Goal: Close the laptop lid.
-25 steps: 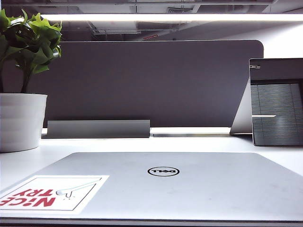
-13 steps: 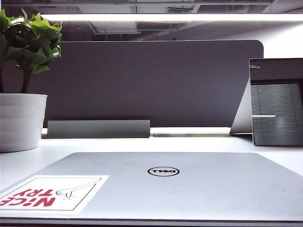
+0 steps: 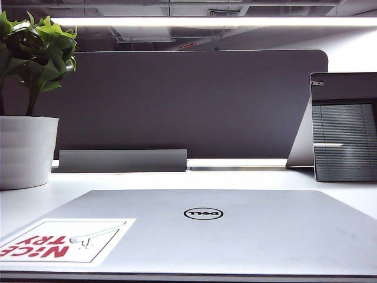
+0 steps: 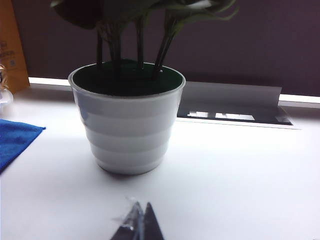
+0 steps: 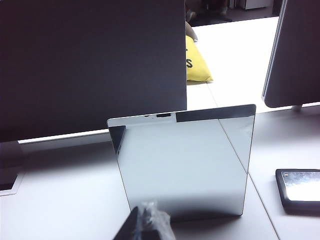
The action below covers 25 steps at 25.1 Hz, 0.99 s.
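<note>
On the table — laptop lid (image 3: 235,230) flat, left gripper (image 4: 138,222) and right gripper (image 5: 145,222) pinched.

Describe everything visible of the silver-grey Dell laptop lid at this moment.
The silver-grey Dell laptop lid lies flat and closed in the foreground of the exterior view, outer face up, looking like matte metal. A round black Dell logo sits at its centre, and a white sticker with red "NiCE TRY" lettering covers its near left corner. No screen shows. It rests on the white table. Neither gripper touches it: the left gripper faces a white plant pot, the right gripper a standing mirror-like screen.
</note>
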Motion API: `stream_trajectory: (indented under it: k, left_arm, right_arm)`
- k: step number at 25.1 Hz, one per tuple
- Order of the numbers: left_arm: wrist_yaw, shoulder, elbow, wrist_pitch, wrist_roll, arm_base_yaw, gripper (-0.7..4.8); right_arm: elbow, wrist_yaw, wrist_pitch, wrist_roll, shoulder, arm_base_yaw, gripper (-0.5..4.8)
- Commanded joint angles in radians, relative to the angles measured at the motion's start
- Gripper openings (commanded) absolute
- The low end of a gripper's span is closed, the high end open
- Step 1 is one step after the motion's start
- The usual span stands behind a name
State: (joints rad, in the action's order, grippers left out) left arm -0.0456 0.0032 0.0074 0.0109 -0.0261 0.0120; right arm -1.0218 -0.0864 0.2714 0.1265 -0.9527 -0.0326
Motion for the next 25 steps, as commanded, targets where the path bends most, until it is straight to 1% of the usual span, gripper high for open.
stream_trajectory:
  k: [1, 25]
  left_arm:
    - [0.000, 0.001, 0.001, 0.012, 0.004, 0.000, -0.05]
    - [0.000, 0.001, 0.001, 0.013, 0.004, 0.000, -0.05]
  right_arm:
    - [-0.003, -0.001, -0.013, 0.001, 0.002, -0.002, -0.01]
    - [-0.003, -0.005, 0.000, 0.001, 0.004, -0.001, -0.01]
